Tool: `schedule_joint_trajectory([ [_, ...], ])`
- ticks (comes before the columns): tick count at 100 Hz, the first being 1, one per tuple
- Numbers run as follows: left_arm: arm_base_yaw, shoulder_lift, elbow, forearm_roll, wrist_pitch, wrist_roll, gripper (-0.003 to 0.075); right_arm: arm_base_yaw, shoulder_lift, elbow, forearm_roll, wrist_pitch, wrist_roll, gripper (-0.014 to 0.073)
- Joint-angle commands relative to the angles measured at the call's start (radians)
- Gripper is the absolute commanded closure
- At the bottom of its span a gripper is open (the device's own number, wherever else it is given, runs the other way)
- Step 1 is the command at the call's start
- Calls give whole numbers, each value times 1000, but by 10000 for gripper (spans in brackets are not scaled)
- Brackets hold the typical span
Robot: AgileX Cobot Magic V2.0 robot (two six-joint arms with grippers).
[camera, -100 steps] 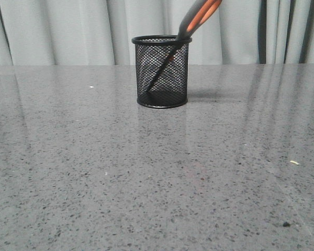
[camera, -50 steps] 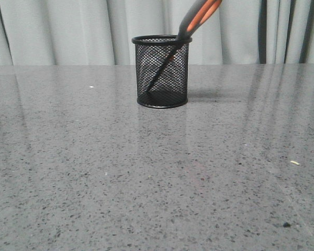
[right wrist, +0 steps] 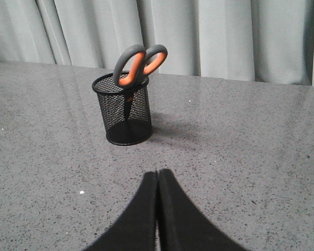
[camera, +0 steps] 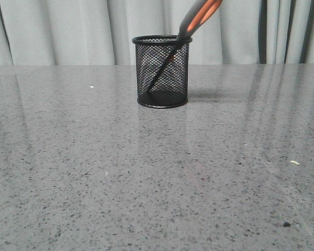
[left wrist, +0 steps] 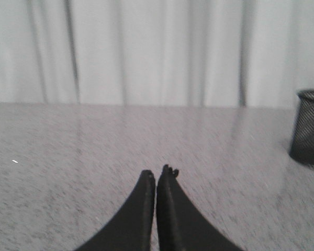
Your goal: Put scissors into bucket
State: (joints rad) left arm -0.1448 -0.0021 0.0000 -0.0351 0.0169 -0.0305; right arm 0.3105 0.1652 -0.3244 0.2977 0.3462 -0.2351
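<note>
Toward the far middle of the table (camera: 68, 172) stands the bucket (camera: 161, 73), and the scissors (camera: 198, 16) already sit inside it, blades down, handles leaning out over the right side of its rim. Your left gripper (left wrist: 156, 178) and right gripper (right wrist: 157, 175) are both pressed closed on nothing, well back from the bucket. The risk I'd judge from here is the lean: those long, top-heavy handles load one side of a light mesh cup. Brush them with an arm, or jolt the table, and you could tip the bucket over.
</note>
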Motion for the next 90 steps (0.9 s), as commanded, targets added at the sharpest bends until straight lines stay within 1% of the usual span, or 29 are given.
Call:
schedule_joint_trajectory([
  [1, 33, -15, 9, -9, -106, -26, 740, -3, 9, -28, 6, -89, -6, 667],
  [13, 37, -15, 41, -4, -132, -26, 740, -3, 9, -28, 6, -89, -6, 667],
  [18, 37, -15, 41, -6, -98, -26, 740, -3, 9, -28, 6, -89, -6, 667],
  [90, 37, -29, 40, -6, -104, -26, 740, -3, 9, -28, 6, -89, -6, 667],
])
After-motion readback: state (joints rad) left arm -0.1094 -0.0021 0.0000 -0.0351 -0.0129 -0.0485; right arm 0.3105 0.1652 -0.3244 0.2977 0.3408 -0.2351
